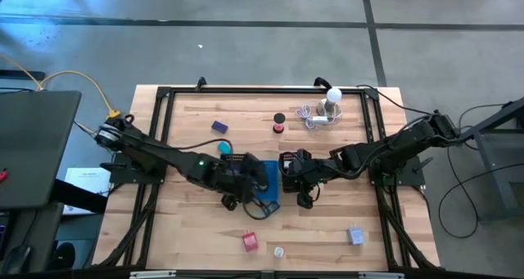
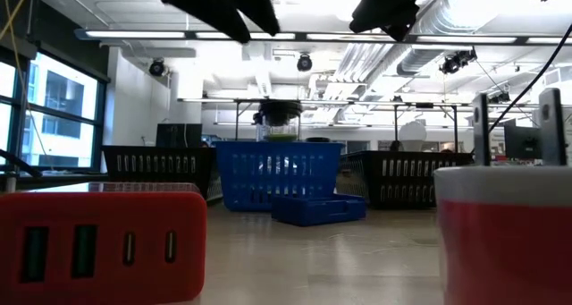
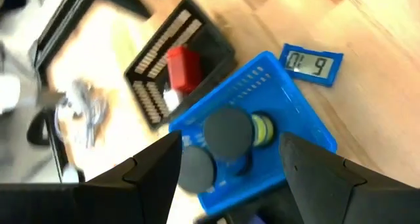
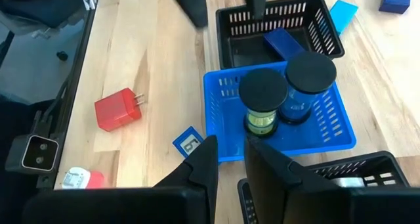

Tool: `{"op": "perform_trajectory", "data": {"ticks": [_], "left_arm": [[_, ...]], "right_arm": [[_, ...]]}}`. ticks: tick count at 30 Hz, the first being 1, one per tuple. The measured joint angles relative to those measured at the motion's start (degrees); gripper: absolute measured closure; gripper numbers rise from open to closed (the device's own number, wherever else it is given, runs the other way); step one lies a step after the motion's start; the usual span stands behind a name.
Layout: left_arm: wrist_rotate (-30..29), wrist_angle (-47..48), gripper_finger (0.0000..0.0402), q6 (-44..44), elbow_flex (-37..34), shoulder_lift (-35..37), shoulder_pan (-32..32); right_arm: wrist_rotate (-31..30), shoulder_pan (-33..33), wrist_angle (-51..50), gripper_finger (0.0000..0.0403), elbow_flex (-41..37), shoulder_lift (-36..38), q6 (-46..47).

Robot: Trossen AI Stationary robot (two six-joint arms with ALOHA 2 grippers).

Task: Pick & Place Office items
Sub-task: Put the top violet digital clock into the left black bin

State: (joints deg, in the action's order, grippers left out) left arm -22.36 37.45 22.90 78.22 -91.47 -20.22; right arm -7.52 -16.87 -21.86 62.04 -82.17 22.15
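Observation:
A blue tray at the table's middle holds two small black-capped jars, upright on its floor. A black mesh tray beside it holds a blue block. A second mesh tray holds a red item. My left gripper hovers open above the blue tray's left near side, with nothing between its fingers. My right gripper hangs over the blue tray's right edge, its fingers a narrow gap apart and holding nothing. A small blue clock lies flat beside the blue tray.
Loose on the table are a purple block, a teal block, a black-capped red jar, a red charger, a small white thing and a grey block. A white bulb with coiled cable stands far back.

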Motion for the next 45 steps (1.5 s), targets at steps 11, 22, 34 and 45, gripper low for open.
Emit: {"op": "perform_trajectory", "data": {"ticks": [11, 22, 34, 45], "left_arm": [[2.43, 16.75, 0.0156, -23.44, 0.03, 4.03, -2.09], [-0.74, 25.04, 0.0156, -29.13, -0.13, 5.64, -10.66], [-3.20, 23.90, 0.0157, -30.26, -9.24, 25.44, -2.90], [15.63, 5.44, 0.0157, -12.80, -26.17, 38.20, 20.56]], "right_arm": [[3.59, -1.52, -9.11, 0.0339, 0.02, 0.00, -0.46], [3.39, -5.05, -23.36, 0.0339, 0.02, 0.00, 10.66], [3.13, -5.28, -20.17, 0.0339, 0.02, 0.00, 11.04], [3.13, -5.26, -15.98, 0.0339, 0.02, 0.00, 10.68]]}}
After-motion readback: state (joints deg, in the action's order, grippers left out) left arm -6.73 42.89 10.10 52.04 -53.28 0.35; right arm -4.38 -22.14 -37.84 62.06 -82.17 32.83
